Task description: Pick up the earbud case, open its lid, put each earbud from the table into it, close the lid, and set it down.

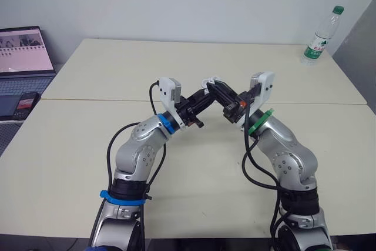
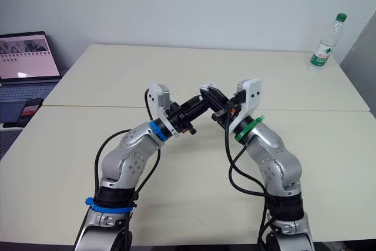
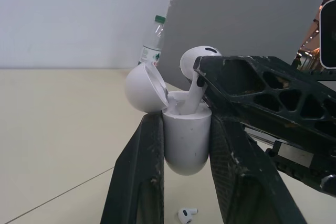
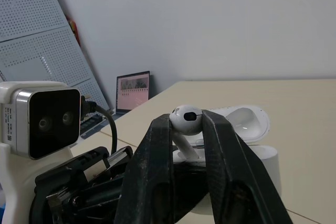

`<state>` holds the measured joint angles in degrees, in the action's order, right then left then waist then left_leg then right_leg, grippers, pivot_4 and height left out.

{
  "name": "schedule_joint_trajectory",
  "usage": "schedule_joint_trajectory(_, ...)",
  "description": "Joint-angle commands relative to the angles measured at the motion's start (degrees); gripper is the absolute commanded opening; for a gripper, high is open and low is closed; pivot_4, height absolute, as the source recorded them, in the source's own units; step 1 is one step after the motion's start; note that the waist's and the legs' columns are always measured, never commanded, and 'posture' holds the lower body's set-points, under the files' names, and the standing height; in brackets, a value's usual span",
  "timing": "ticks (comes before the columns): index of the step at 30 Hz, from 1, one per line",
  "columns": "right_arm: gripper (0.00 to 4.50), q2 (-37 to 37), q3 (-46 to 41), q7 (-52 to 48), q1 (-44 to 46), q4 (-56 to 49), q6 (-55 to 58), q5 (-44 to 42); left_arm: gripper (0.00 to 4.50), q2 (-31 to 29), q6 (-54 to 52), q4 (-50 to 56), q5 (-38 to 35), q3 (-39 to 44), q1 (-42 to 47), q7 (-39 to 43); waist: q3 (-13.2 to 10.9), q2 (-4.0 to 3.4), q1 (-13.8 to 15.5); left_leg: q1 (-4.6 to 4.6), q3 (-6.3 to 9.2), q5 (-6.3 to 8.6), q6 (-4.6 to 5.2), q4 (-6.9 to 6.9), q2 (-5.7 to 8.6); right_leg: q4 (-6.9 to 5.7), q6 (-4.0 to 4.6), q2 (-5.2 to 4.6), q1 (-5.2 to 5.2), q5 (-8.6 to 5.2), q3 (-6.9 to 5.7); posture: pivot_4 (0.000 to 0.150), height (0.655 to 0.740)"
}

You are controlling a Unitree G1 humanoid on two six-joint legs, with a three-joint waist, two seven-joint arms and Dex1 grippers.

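**One earbud at the case mouth, one on the table**

You have one earbud case, two earbuds, one water bottle and one laptop. Your left gripper is clamped on the case and holds it upright above the table, a finger on each side. The lid is hinged open. Your right gripper pinches the first earbud by its head, narrowly parted, with the stem dipping into the case's open top. The second earbud lies on the table below the case. The bottle stands well apart to the case's right and the laptop well apart to its left.
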<state>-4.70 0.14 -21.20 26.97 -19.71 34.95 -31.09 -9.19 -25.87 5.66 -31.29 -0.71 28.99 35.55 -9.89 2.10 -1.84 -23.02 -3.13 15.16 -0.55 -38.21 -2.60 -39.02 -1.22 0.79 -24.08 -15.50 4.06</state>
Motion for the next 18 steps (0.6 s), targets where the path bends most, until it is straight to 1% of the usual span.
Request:
schedule_joint_trajectory(1, 1.13, -0.2, 0.0, 0.4, 0.8, -0.6, 2.0, -1.9, 0.78, 0.3, 1.5, 2.2, -0.5, -0.2, 1.1, 1.0, 0.0, 0.0, 0.0, 0.0, 0.0, 0.0, 0.0, 0.0, 0.0, 0.0, 0.0, 0.0, 0.0, 0.0, 0.0, 0.15, 0.7362)
schedule_joint_trajectory(2, 1.32, -0.2, -0.1, 0.5, 0.9, -0.7, 2.3, -2.1, 0.78, 0.3, 1.5, 2.2, -0.5, -0.2, 1.1, 1.0, 0.0, 0.0, 0.0, 0.0, 0.0, 0.0, 0.0, 0.0, 0.0, 0.0, 0.0, 0.0, 0.0, 0.0, 0.0, 0.15, 0.7362)
schedule_joint_trajectory(10, 4.31, -0.6, -0.8, 0.4, 1.3, -0.8, 1.7, -2.7, 0.78, 0.3, 1.6, 2.1, -0.5, -0.2, 1.1, 1.1, 0.0, 0.0, 0.0, 0.0, 0.0, 0.0, 0.0, 0.0, 0.0, 0.01, 0.0, 0.0, 0.0, 0.0, 0.0, 0.15, 0.7362)
schedule_joint_trajectory(11, 4.44, -0.7, -1.0, 0.4, 1.3, -0.8, 1.3, -2.6, 0.78, 0.3, 1.6, 2.0, -0.5, -0.2, 1.1, 1.1, 0.0, 0.0, 0.0, -0.01, 0.01, 0.0, 0.0, 0.0, 0.0, 0.01, 0.0, 0.0, 0.0, 0.0, 0.0, 0.15, 0.7362)
schedule_joint_trajectory(15, 4.44, -1.4, -2.5, 0.1, 1.9, -0.9, 0.1, -3.1, 0.78, -0.1, 1.8, 1.8, -0.3, 0.0, 1.1, 1.4, 0.0, 0.0, 0.0, 0.0, 0.0, 0.0, 0.0, 0.0, 0.0, 0.01, 0.0, 0.0, 0.0, 0.0, 0.0, 0.15, 0.7362)
schedule_joint_trajectory(18, 4.44, -4.1, -5.4, -0.8, 3.3, -0.3, 0.2, -4.0, 0.78, -1.0, 2.0, 1.3, -0.1, 0.6, 0.9, 1.8, 0.0, 0.0, 0.0, 0.0, 0.01, 0.0, 0.0, 0.0, 0.0, 0.01, 0.0, 0.0, 0.0, 0.0, 0.0, 0.15, 0.7362)
